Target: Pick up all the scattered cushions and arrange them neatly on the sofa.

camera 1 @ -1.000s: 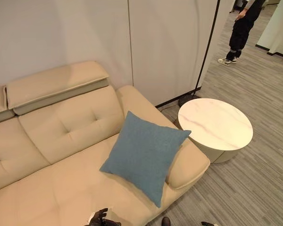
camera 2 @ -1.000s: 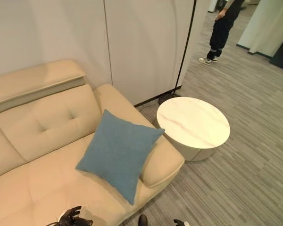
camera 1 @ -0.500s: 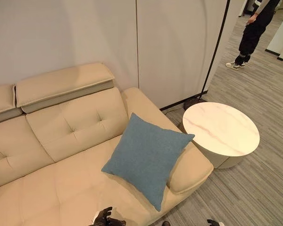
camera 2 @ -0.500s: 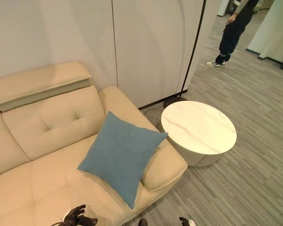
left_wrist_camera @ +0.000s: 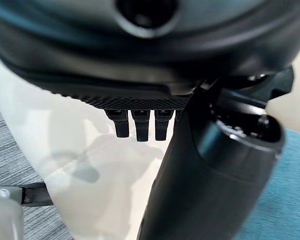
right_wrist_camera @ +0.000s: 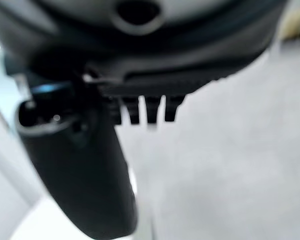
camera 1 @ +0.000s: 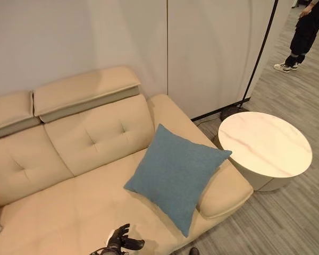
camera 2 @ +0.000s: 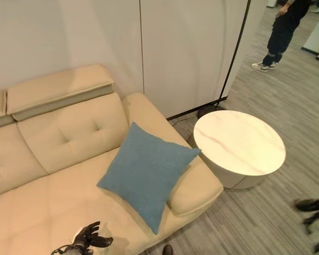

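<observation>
Left eye view: we see a cream sofa (camera 1: 80,175) along a pale wall, with one blue cushion (camera 1: 176,173) on it.
Cushion: it stands tilted on one corner at the sofa's right end, leaning against the right armrest (camera 1: 223,188), its lower tip near the seat's front edge.
Left hand: the left hand (camera 1: 119,240) shows at the bottom edge over the front of the seat, fingers spread and relaxed, holding nothing; it is apart from the cushion.
Left wrist view: we see straight fingertips (left_wrist_camera: 140,125) above the cream seat, with blue fabric at the side.
Right hand: in the right wrist view the right hand (right_wrist_camera: 90,150) hangs over grey floor, fingers (right_wrist_camera: 152,107) straight, nothing in them.
Table: a round white marble-topped table (camera 1: 264,144) stands just beside the armrest on the grey carpet.
Background: a person (camera 2: 280,32) stands far off, beyond a black floor lamp pole (camera 1: 258,56).
</observation>
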Motion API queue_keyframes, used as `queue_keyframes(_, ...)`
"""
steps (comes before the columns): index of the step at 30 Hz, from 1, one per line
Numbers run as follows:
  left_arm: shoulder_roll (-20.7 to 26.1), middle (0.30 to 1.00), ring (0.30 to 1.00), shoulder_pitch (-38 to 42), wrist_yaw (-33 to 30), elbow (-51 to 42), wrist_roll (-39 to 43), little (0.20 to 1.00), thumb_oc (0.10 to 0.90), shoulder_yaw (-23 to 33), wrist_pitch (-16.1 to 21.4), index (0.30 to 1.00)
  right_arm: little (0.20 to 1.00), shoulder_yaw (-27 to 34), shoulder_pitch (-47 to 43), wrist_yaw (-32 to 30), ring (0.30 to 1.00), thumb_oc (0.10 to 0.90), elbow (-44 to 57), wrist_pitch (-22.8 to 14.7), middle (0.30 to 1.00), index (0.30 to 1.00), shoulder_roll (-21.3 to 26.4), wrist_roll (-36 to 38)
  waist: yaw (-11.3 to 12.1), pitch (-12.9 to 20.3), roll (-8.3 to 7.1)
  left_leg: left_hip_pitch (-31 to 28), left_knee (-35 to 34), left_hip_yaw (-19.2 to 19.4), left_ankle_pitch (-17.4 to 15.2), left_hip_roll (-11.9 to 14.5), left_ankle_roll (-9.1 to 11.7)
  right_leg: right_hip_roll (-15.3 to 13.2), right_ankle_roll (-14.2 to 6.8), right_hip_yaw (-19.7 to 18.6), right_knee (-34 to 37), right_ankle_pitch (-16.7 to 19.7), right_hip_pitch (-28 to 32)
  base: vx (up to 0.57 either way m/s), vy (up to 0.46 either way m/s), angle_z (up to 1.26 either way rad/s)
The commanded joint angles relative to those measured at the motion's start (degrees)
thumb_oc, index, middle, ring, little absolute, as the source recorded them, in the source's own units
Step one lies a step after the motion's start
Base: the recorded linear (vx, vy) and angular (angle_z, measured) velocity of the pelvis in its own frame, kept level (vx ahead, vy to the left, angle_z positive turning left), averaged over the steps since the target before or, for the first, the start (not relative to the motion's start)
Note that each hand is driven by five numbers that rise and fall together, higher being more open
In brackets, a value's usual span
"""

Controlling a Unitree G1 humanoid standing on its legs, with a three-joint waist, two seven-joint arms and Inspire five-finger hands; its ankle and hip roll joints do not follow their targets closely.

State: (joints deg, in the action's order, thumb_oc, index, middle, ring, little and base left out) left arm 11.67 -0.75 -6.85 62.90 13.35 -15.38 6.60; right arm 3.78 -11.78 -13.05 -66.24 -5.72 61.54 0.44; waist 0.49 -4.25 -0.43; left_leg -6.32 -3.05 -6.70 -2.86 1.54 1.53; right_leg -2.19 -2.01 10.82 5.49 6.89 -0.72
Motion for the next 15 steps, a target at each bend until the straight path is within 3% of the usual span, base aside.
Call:
queue_keyframes(1,-0.64,0.9,0.9,3.41,1.37,0.38,0.75,0.9,0.8,-0.7,2.58,0.9,0.9,-2.27,0.2,-0.79,0.9,0.8,7.56,-3.09,0.9,0.9,-2.33,-0.43,0.78,3.32,-3.74,3.37,-1.92,1.15,1.3,-1.89,1.15,-0.61,-3.52,-0.59,-1.56,-9.31,5.4,0.0,0.0,0.0)
queue_keyframes(4,-1.12,0.9,0.9,2.57,1.49,-1.52,1.66,0.9,0.8,-0.18,2.74,0.9,0.9,1.07,3.01,-0.81,0.9,0.8,22.75,-4.11,0.9,0.9,-0.29,-1.1,0.29,3.38,-3.66,3.49,-1.88,0.68,1.2,-1.94,1.11,-0.61,-3.39,-0.24,-1.83,-9.61,5.35,0.01,0.003,0.02)
queue_keyframes(7,-1.47,0.9,0.9,2.07,1.5,-2.91,2.77,0.9,0.8,0.42,3.01,0.9,0.9,2.89,5.04,0.05,0.9,0.8,31.53,-5.04,0.9,0.9,-0.04,-0.65,0.02,3.34,-3.59,3.59,-1.85,0.45,1.12,-2.01,1.07,-0.66,-3.35,-0.04,-1.91,-9.66,5.2,0.01,0.004,0.03)
queue_keyframes(11,-1.58,0.9,0.9,1.26,1.84,-7.14,6.17,0.9,0.8,0.54,3.68,0.9,0.9,1.61,3.85,2.59,0.9,0.8,36.47,-6.65,0.9,0.9,-0.94,3.97,0.39,3.2,-3.65,3.9,-1.84,0.24,1.21,-2.14,1.03,-0.7,-3.39,0.07,-1.88,-9.6,4.93,0.01,0.001,0.19)
queue_keyframes(15,-1.19,0.9,0.9,1.07,2.75,-12.32,9.45,0.9,0.8,-0.28,4.28,0.9,0.9,-3.76,-2.06,5.1,0.9,0.8,36.78,-7.64,0.9,0.9,-1.06,9.05,1.15,2.63,-4.05,4.57,-1.87,-0.04,1.58,-2.2,1.27,-0.78,-3.41,0.75,-1.77,-9.48,4.56,0.0,0.0,0.02)
